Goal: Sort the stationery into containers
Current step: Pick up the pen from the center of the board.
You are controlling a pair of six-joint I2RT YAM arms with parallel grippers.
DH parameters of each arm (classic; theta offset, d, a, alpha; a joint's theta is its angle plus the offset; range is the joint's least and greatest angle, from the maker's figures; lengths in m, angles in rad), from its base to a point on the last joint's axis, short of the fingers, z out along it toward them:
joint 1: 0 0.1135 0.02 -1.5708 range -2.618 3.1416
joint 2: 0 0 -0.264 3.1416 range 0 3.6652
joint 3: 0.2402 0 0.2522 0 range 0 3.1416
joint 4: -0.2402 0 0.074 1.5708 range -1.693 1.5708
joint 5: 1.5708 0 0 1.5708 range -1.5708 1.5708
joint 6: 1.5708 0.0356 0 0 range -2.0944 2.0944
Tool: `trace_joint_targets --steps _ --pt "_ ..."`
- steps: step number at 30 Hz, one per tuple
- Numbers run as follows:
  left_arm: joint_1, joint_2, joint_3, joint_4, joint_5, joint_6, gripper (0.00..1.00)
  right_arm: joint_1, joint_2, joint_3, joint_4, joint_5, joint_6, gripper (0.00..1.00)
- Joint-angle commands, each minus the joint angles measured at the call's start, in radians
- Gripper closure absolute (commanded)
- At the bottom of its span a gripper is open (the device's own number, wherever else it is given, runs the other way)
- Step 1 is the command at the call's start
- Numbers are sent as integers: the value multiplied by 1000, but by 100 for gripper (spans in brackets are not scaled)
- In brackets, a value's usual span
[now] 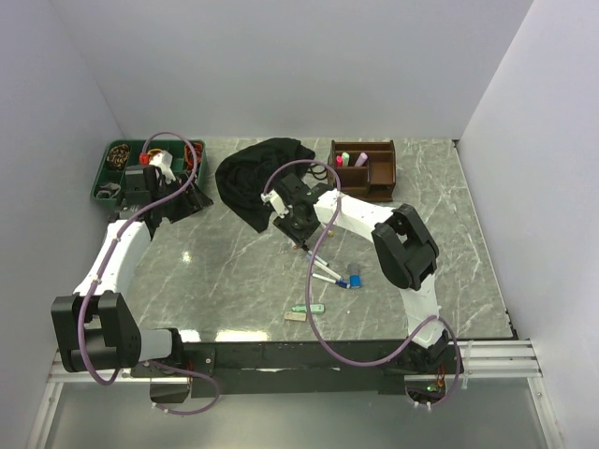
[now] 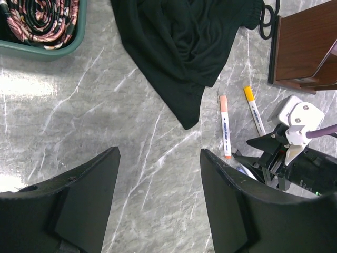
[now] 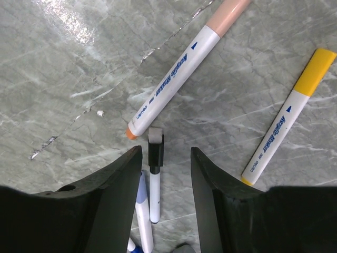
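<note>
My right gripper (image 3: 166, 150) is open, low over the table, jaws on either side of a white pen with a black cap (image 3: 155, 179). A blue-and-white pen (image 3: 142, 211) lies beside it. A peach-capped marker (image 3: 184, 68) and a yellow-capped marker (image 3: 284, 126) lie just beyond. In the top view the right gripper (image 1: 299, 232) is below the black cloth; pens (image 1: 327, 271), a blue-capped piece (image 1: 354, 279), a green highlighter (image 1: 312, 308) and a small eraser (image 1: 295, 316) lie nearer the front. My left gripper (image 2: 159, 153) is open and empty over bare table, next to the green tray (image 1: 101, 182).
The brown wooden organiser (image 1: 379, 178) stands at the back right with highlighters in it. The black cloth (image 1: 262, 173) lies crumpled at the back middle, also in the left wrist view (image 2: 184, 47). The green tray's corner (image 2: 47, 50) holds a patterned roll.
</note>
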State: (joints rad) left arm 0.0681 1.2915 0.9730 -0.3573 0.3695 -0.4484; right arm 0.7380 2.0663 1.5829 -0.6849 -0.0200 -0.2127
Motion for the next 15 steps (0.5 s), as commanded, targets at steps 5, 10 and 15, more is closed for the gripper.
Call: trace_joint_targets --steps 5,10,15 --pt "2 -14 20 31 9 -7 31 14 29 20 -10 -2 -24 57" --pt "4 -18 13 40 8 -12 31 14 23 -20 -19 -9 -33 63" --pt "4 -18 13 47 5 -15 30 14 17 -34 -10 -6 -34 62"
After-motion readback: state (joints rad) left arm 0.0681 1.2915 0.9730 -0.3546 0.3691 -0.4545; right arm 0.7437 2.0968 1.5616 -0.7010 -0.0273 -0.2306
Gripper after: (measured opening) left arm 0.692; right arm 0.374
